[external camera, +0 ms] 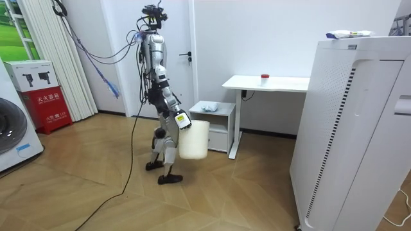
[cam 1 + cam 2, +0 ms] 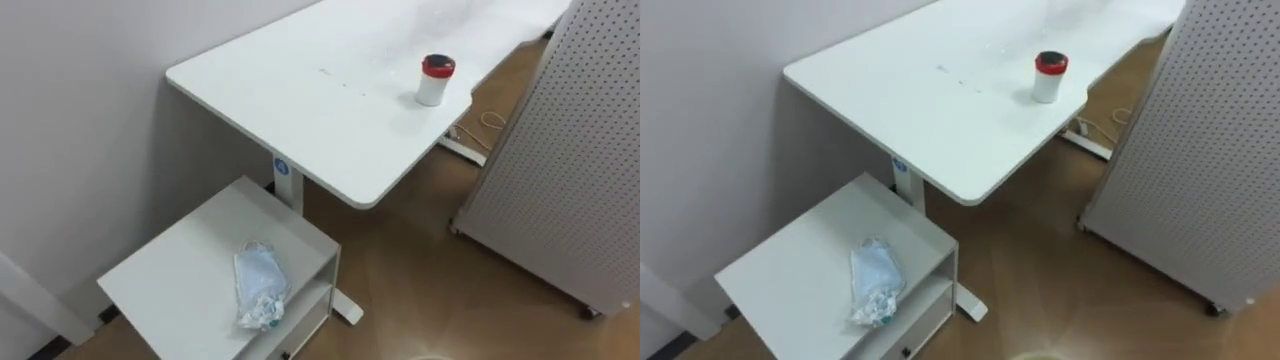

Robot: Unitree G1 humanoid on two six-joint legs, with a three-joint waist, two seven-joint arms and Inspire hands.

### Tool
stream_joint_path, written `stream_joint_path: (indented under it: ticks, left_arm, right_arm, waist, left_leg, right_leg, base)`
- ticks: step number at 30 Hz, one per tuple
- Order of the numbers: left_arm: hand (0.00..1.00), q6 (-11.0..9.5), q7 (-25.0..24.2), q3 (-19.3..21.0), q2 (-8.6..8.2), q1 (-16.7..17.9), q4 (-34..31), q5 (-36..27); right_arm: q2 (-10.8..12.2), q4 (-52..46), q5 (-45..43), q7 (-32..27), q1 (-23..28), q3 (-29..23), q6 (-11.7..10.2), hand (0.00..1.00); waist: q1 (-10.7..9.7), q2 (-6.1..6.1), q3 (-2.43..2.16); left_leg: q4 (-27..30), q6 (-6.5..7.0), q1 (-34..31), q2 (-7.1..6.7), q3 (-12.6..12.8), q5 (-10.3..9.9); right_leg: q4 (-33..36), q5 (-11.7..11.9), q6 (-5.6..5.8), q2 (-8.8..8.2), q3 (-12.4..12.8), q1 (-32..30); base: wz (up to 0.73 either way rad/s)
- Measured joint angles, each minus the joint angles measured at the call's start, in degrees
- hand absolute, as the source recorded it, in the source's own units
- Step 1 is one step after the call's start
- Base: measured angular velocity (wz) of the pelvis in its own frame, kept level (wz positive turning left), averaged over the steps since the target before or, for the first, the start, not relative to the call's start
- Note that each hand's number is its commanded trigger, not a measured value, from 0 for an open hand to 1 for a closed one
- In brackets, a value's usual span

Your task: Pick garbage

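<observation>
The garbage (image 2: pixel 262 288), a crumpled clear wrapper, lies on top of the low cabinet (image 2: pixel 180 270), near its front edge and untouched. So the pick is not yet done. In the room view the robot stands just short of that cabinet with a white bin (image 1: pixel 194 140) hanging at what looks like its right hand (image 1: pixel 182 119), though how that hand grips I cannot tell from here. A red-lidded cup (image 2: pixel 435 80) stands on the desk (image 2: pixel 300 90). Reach, grasp and drop all remain.
</observation>
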Motion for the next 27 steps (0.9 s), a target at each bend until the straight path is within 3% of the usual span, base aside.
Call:
stream_joint_path:
  ticks: [1, 2, 6, 8, 9, 12, 17, 21, 27]
  left_arm:
    - [0.00, -1.13, 1.23, -1.74, 0.28, -2.27, -1.55, 0.12]
    - [0.00, -1.51, 2.52, -2.18, 0.38, -3.45, -1.55, -0.02]
    - [0.00, -1.54, 5.08, -2.47, 1.21, -7.01, -0.30, -0.50]
    - [0.00, -2.55, 6.65, -2.46, 2.20, -11.57, 1.57, -1.04]
    - [0.00, -3.55, 7.84, -2.72, 2.29, -13.46, 2.68, -2.33]
    - [0.00, -3.93, 10.55, -2.79, 2.46, -16.75, 3.25, -3.00]
    - [0.00, -3.94, 13.19, -2.86, 2.41, -18.32, 3.75, -2.86]
    - [0.00, -3.95, 15.42, -4.90, 2.93, -20.51, 4.55, -3.93]
    - [0.00, -3.95, 16.75, -5.36, 3.85, -22.26, 5.41, -3.86]
  right_arm:
    - [0.16, 0.39, -0.07, -0.37, -1.43, -0.58, 0.21, 1.00]
    - [0.24, 0.66, 0.11, -0.36, -2.92, 0.06, 0.55, 1.00]
    - [0.07, 0.46, -0.40, -0.17, -4.91, 3.30, 0.80, 1.00]
    - [-0.06, 0.21, -0.75, -0.47, -5.75, 4.99, 1.59, 1.00]
    - [-0.68, -0.16, -0.43, -0.91, -6.22, 6.28, 1.54, 1.00]
    - [-1.46, -1.92, 0.71, -1.39, -7.80, 8.83, 1.48, 1.00]
    - [-1.06, -3.23, 0.78, -1.44, -8.60, 9.74, 1.42, 1.00]
    - [-0.89, -4.77, 3.03, -1.75, -9.37, 10.57, 1.17, 1.00]
    - [-0.38, -6.44, 3.21, -2.04, -10.07, 10.68, 0.80, 1.00]
  waist:
    - [0.67, 0.77, 0.01]
    - [0.93, 0.59, -0.04]
    - [0.92, 1.08, 0.07]
    - [-0.38, 2.03, 0.53]
    - [-1.46, 2.79, 0.99]
    - [-2.94, 3.46, 1.29]
    - [-5.18, 3.44, 1.39]
    - [-6.82, 3.08, 1.89]
    - [-8.12, 2.88, 2.36]
  left_leg:
    - [1.45, 3.31, -4.30, 1.78, 2.51, 3.51]
    - [2.33, 3.82, -5.38, 1.90, 4.37, 3.24]
    - [3.40, 3.84, -6.55, 1.98, 4.94, 3.21]
    - [3.47, 3.81, -7.26, 2.61, 5.00, 3.19]
    - [3.64, 3.80, -7.69, 2.77, 5.07, 3.18]
    - [4.64, 3.52, -10.42, 3.37, 5.90, 3.04]
    - [5.81, 2.32, -13.09, 4.76, 6.35, 3.78]
    - [8.00, 2.41, -16.82, 5.46, 6.38, 4.13]
    - [10.08, 2.12, -20.30, 6.44, 6.30, 3.80]
  right_leg:
    - [2.93, -1.74, 1.99, -0.09, 0.01, -3.57]
    - [3.92, -2.27, 2.41, -0.61, -0.99, -5.33]
    - [3.52, -1.77, 1.87, -1.17, -4.97, -7.03]
    - [3.95, -1.82, 1.79, -0.84, -6.06, -7.52]
    - [5.12, -1.91, 1.60, -0.75, -6.03, -8.39]
    - [8.89, -2.33, 0.88, -0.46, -4.79, -13.21]
    - [10.13, -2.04, -0.24, 0.75, -4.67, -16.87]
    - [13.06, -2.08, -1.29, 1.02, -4.54, -20.80]
    - [14.40, -2.37, -1.82, 1.67, -4.62, -24.11]
  base:
    - [0.08]
    - [-0.31]
    - [-0.41]
    - [-0.06]
    - [-0.06]
    - [-0.21]
    - [-0.15]
    - [-0.03]
    - [-0.02]
